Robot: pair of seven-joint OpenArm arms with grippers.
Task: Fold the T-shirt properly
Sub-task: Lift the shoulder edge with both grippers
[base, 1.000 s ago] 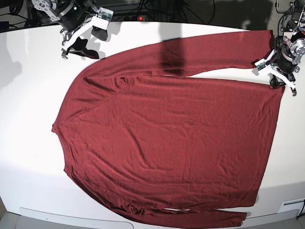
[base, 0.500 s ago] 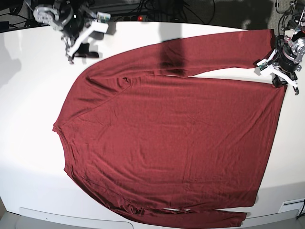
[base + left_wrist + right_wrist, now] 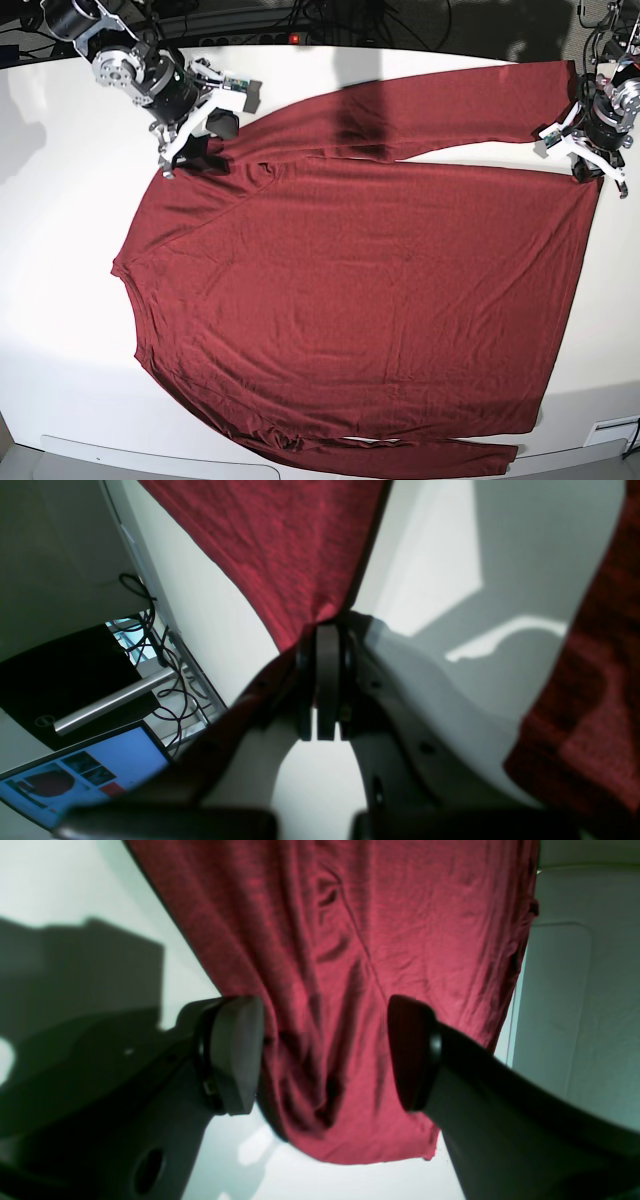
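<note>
A: Since a second ago, the right pincer (image 3: 196, 140) has been brought from the bare white worktop (image 3: 60, 200) onto the shoulder of the large maroon long-sleeved jersey T-shirt (image 3: 350, 290), which is spread flat and unfolded.

B: And the grips?

A: The right pincer (image 3: 325, 1055) is held wide open, straddling fabric, with nothing clamped. The left pincer (image 3: 320, 680) is closed on the T-shirt's (image 3: 280, 555) hem corner.

B: The step?

A: Grasping, it is judged; the right jaws must be closed before any fold is lifted. No containers are seen.
</note>
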